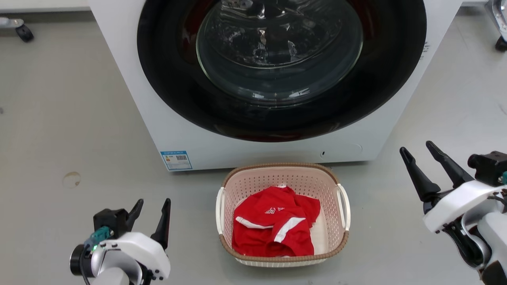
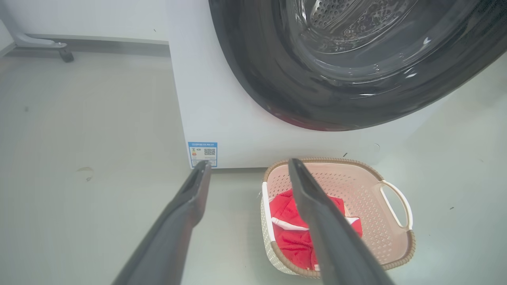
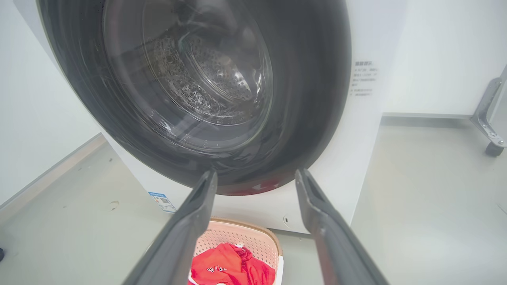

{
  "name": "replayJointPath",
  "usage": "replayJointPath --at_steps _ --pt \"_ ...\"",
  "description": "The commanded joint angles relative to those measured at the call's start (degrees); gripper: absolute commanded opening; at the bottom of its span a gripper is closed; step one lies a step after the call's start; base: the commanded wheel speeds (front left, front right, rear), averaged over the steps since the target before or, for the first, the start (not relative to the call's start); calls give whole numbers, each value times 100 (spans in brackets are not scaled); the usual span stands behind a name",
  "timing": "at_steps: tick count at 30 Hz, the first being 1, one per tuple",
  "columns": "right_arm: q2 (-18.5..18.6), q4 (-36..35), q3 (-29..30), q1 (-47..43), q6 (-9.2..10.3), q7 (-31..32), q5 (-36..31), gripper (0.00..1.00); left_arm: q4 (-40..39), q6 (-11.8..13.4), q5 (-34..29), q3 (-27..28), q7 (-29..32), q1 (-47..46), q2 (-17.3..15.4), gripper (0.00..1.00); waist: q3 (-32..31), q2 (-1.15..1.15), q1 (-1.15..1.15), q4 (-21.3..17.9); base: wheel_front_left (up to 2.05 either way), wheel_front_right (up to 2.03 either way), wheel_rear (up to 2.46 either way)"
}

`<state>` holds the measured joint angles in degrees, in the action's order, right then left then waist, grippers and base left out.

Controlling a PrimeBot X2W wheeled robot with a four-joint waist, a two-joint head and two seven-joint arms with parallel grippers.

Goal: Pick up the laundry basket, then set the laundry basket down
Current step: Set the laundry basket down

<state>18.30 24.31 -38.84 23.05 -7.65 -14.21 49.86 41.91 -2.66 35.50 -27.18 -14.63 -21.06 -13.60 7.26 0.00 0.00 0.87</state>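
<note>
Laundry basket sat on floor before washing machine, red shirt inside. Left end effector, right end effector released, empty, well apart. Looked light, stiff; best hold: white side handles.

Basket was pale pink w/ brown woven rim & white handles. Shirt was red w/ white stripes. Washer was white, door black.

bright, even light, with only faint shadows on the floor. glare streaks the washer door glass; my fingers blur close up (wrist views bow at the edges).
</note>
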Motion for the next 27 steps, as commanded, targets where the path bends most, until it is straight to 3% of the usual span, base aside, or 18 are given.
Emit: replayJointPath --at_steps 1,11,17,27 --pt "195 -209 98 -180 16 -79 -115 100 -277 103 -69 217 -37 106 -211 100 -292 0 0 31 0 0 0" --pt "420 -1192 1102 -1457 16 -79 -777 100 -2409 805 -95 248 302 1566 -663 100 -884 0 0 175 0 0 0" --pt "379 -1384 1767 -2099 16 -79 -906 100 -3661 1156 -114 329 498 2203 -971 100 -965 0 0 300 0 0 0" --pt "103 -1465 2195 -2444 16 -79 -1018 100 -4521 1498 -295 344 684 2501 -1220 100 -936 0 0 384 0 0 0"
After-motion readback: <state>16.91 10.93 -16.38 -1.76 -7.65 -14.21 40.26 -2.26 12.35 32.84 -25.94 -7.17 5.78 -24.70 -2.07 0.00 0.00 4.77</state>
